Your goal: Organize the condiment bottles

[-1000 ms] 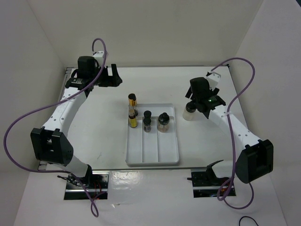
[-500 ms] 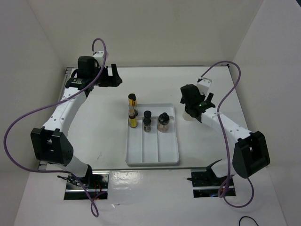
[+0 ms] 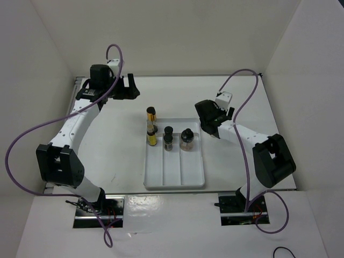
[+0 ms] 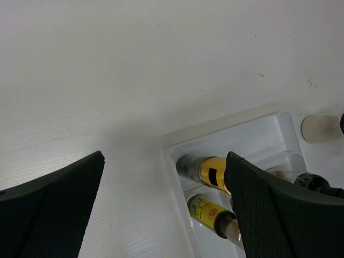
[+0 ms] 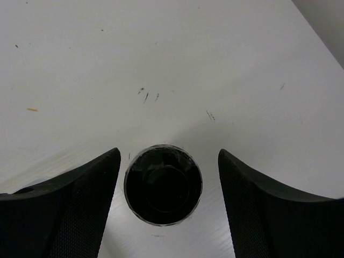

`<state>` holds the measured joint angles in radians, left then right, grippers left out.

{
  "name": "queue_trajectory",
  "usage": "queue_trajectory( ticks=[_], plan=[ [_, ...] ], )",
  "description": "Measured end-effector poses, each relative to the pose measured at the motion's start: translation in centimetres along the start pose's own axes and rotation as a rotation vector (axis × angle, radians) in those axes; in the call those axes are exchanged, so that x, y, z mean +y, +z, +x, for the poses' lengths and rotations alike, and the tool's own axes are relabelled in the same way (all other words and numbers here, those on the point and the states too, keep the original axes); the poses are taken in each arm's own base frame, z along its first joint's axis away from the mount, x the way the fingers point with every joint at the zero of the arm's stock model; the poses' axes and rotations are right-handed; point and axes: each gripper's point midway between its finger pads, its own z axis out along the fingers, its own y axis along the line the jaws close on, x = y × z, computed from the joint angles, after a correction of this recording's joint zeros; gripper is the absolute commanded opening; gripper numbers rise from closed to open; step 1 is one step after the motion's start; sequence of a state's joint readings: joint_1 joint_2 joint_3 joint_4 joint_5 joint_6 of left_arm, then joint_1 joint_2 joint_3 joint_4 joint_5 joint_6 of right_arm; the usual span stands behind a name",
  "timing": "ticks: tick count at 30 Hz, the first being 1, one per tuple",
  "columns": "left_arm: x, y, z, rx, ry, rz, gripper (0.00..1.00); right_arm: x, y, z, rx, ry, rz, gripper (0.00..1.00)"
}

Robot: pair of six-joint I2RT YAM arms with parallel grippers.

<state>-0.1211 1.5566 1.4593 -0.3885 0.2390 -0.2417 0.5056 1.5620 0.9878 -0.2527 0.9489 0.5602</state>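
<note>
My right gripper (image 3: pixel 210 123) hangs open over the white bottle, just right of the tray. In the right wrist view the bottle's black cap (image 5: pixel 163 184) sits between the two fingers (image 5: pixel 80 209) without touching them. The top view mostly hides this bottle under the gripper. One slim yellow bottle stands in the left compartment of the white tray (image 3: pixel 174 174), another in the strip along its back. A small dark-brown bottle (image 3: pixel 168 138) stands in the middle compartment and the rounder clear jar (image 3: pixel 186 140) in the right one. My left gripper (image 3: pixel 127 88) is open and empty at the far left.
The left wrist view looks down at the tray's far corner (image 4: pixel 171 150), both yellow bottles (image 4: pixel 215 172) and the white bottle (image 4: pixel 320 127) beyond. White walls enclose the table at the back and sides. The near half of the tray holds nothing.
My right gripper has swung left towards the tray and now sits over the white bottle, which has stayed in place. The left arm has not moved.
</note>
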Motion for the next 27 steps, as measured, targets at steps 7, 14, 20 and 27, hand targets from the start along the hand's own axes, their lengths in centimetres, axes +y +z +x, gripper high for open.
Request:
queue_trajectory(
  ticks=[7,14,20,27],
  plan=[
    [0.4,0.8,0.7,0.023,-0.006,-0.005,1.0,-0.2,0.3,-0.6,-0.033,0.03,0.031,0.63],
    [0.5,1.1,1.0,0.034,-0.008,-0.008,1.0,0.1,1.2,0.2,-0.044,0.024,0.062,0.46],
    [0.7,1.4,1.3,0.043,-0.01,-0.015,1.0,0.6,1.5,-0.5,-0.077,0.075,0.077,0.05],
    [0.9,1.6,1.7,0.058,-0.014,-0.019,1.0,0.4,1.6,-0.6,-0.085,0.112,0.108,0.0]
  ],
)
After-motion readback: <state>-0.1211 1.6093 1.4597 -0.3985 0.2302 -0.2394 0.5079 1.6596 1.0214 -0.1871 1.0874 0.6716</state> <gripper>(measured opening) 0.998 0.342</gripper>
